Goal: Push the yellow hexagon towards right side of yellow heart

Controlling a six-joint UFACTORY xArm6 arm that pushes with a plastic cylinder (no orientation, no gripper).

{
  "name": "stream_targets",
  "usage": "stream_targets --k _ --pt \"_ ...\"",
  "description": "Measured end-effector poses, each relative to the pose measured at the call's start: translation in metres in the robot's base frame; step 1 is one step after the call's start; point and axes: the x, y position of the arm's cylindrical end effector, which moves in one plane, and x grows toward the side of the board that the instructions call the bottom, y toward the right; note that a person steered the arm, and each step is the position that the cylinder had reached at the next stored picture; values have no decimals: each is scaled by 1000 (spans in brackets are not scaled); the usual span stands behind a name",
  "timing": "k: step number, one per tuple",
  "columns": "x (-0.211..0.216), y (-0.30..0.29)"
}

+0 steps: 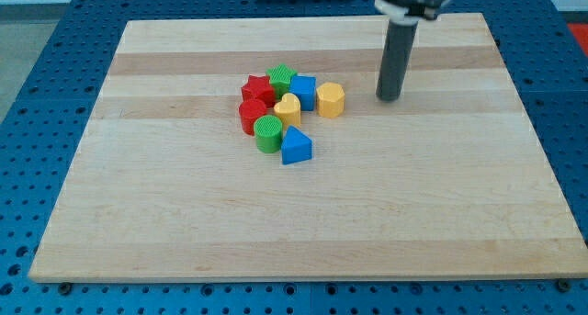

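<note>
The yellow hexagon (330, 100) sits at the right edge of a tight cluster of blocks near the board's middle. The yellow heart (288, 109) lies just to its left and slightly lower, with a small gap between them. My tip (390, 98) rests on the board to the right of the hexagon, about a block's width away, touching no block. The dark rod rises from it toward the view's top.
The cluster also holds a red star (258, 88), a green star (280, 76), a blue block (303, 91), a red block (251, 115), a green cylinder (268, 132) and a blue triangle (296, 147). The wooden board (138, 214) lies on a blue perforated table.
</note>
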Motion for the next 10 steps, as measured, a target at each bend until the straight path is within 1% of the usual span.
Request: stream_targets --k 1,2,4,7,10 --pt "-42 3" --pt "-35 -15" --pt "-4 -52" --pt "11 -64" --pt "41 -83"
